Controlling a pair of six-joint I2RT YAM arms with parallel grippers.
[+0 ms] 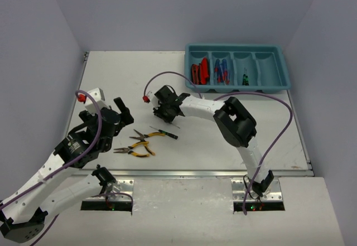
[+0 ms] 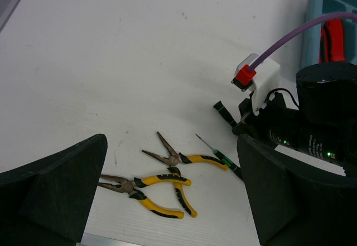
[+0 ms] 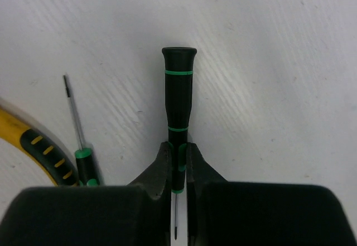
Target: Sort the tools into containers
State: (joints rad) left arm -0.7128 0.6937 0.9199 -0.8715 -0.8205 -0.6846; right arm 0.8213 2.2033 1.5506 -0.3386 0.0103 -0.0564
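My right gripper [image 1: 159,110] is shut on a slim black-and-green screwdriver [image 3: 178,104] near its shaft end, at or just above the table; its jaws [image 3: 177,162] pinch the handle. A second black-and-green screwdriver [image 1: 166,133] lies beside it [image 3: 85,159]. Two yellow-handled pliers [image 1: 146,136] [image 1: 134,152] lie crossed in front of my open, empty left gripper [image 1: 124,115]; they show in the left wrist view [image 2: 184,159] [image 2: 142,193] between its fingers [image 2: 61,193]. The teal tray [image 1: 281,62] at the back right holds red utility knives [image 1: 199,72], blue-handled screwdrivers [image 1: 221,71] and one black-and-green screwdriver [image 1: 245,79].
The tray's rightmost compartment [image 1: 269,70] holds nothing. A purple cable [image 1: 279,129] loops over the table right of the right arm. The table's raised rim [image 1: 83,59] runs along the left side. The right arm's wrist [image 2: 312,117] fills the right of the left wrist view.
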